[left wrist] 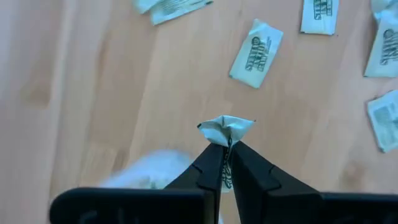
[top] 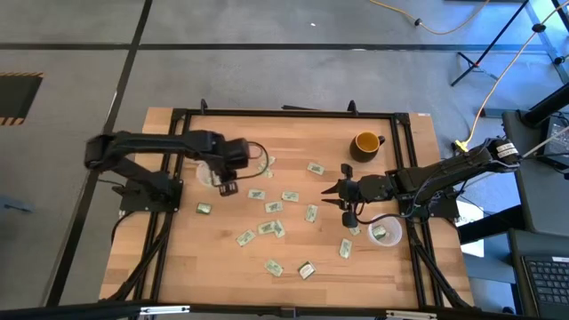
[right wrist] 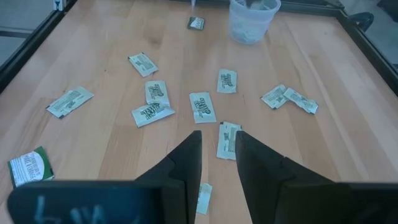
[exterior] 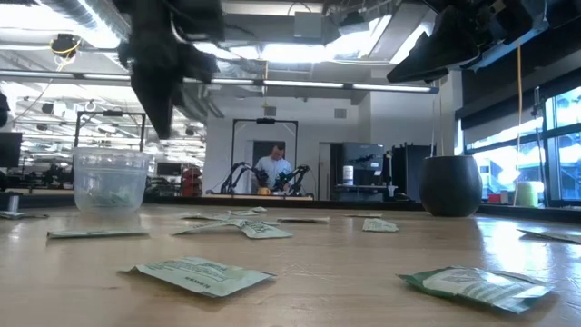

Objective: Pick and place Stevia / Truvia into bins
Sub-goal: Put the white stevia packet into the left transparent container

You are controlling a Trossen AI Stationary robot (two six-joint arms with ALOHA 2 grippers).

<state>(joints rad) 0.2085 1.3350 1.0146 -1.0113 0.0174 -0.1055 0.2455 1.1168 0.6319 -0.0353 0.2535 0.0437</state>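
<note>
Left tool point(left wrist: 227, 149) pinching Truvia packet point(left wrist: 226, 127).

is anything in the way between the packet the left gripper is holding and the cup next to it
Nothing visible. The left gripper pinches a packet above the table, right beside its clear cup, with only air between.
</note>
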